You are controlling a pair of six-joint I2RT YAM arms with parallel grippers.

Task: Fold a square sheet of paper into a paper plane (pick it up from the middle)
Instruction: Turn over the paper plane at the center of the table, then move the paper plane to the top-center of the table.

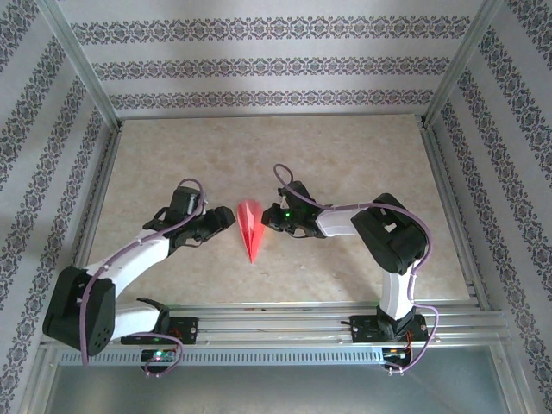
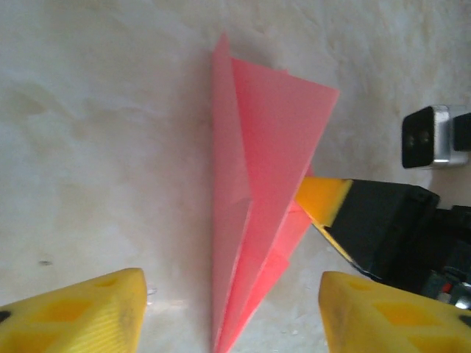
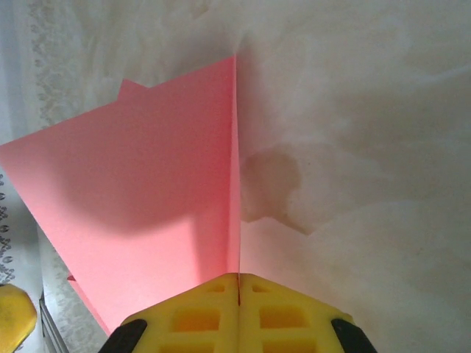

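**One plane, two end effectors, one grip**

You're looking at one paper plane point(image 1: 250, 228), lying mid-counter point(image 1: 345, 155) between the two arms, its narrow point facing the arm bases. The right end effector point(image 3: 239, 283) is clenching the plane: its two yellow pads are pressing together on a paper edge at the wing. The left end effector point(image 2: 232, 294) is sitting released, its two fingers point(image 2: 81, 312) standing wide apart either side of the plane's near end, neither one touching paper. In the left wrist view you're seeing layered pink wings.
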